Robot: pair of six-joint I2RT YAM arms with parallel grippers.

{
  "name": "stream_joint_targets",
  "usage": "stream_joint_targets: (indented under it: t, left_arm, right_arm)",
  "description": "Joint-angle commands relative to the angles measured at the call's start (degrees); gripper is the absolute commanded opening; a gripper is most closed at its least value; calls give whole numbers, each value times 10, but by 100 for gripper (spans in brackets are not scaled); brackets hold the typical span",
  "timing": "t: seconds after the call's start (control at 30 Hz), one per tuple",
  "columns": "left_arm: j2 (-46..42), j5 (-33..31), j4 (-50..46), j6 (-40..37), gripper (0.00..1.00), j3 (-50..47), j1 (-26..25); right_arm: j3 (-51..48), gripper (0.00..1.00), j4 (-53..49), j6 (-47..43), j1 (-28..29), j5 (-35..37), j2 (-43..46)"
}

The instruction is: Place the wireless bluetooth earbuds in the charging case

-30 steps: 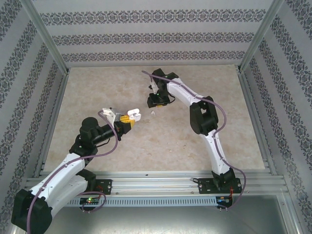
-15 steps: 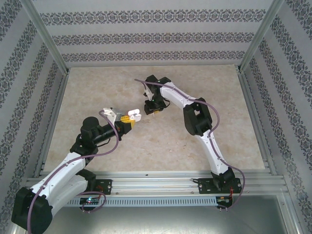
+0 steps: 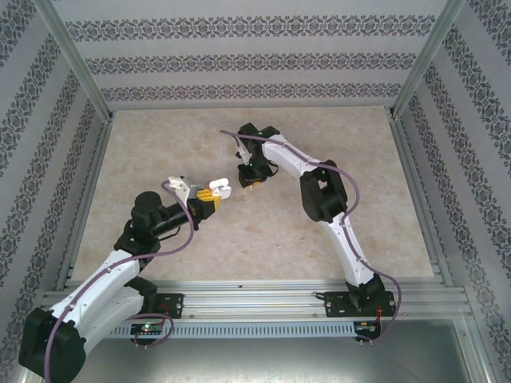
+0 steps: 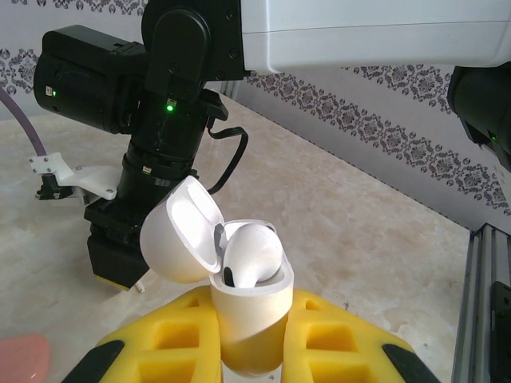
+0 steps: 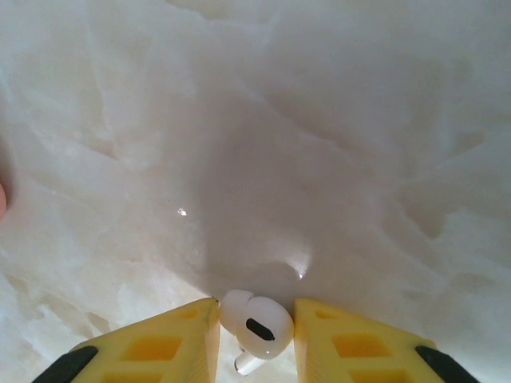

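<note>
Low centre of right wrist view, right gripper (image 5: 255, 325) pinching a white earbud (image 5: 259, 317) over the marble table (image 5: 239, 120), left gripper (image 4: 249, 339) grasping the open charging case (image 4: 243, 297), second earbud (image 4: 254, 254) inside.

Case (image 4: 247, 307): white plastic, smooth, high gloss.
Earbud (image 5: 257, 323): white plastic, glossy, with a dark matt inset.
Left fingers (image 4: 335, 339) and right fingers (image 5: 160, 347): yellow plastic, matt.
Table (image 3: 160, 144): stone-look top, smooth, slight sheen.
Rail (image 3: 239, 297) at 6 o'clock: bare metal, satin finish.
Walls (image 3: 239, 64) at 9, 12 and 3 o'clock: patterned, matt; paper or cloth not determinable.
Arm shells (image 3: 351, 247): white and black plastic, semi-gloss.
</note>
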State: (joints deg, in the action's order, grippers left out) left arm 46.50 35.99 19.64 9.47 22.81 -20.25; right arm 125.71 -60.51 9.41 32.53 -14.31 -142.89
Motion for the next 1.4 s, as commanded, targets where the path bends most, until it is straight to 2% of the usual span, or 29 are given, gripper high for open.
stream_joint_targets:
  t: [0.0,0.37,0.83,1.13,1.37]
  left_arm:
    - [-11,9,13,1,0,1,-1]
    - [-15,42,33,0,0,-7,-1]
    - [13,59,39,12,0,18,-2]
    - [46,65,40,14,0,44,-3]
    - [56,67,59,28,0,48,-3]
  right_arm:
    - [-31,28,4,5,10,19,24]
    - [-172,25,96,17,21,97,181]
    - [-341,24,211,23,73,164,442]
    - [-381,24,239,22,124,187,536]
    - [-386,24,245,8,160,188,559]
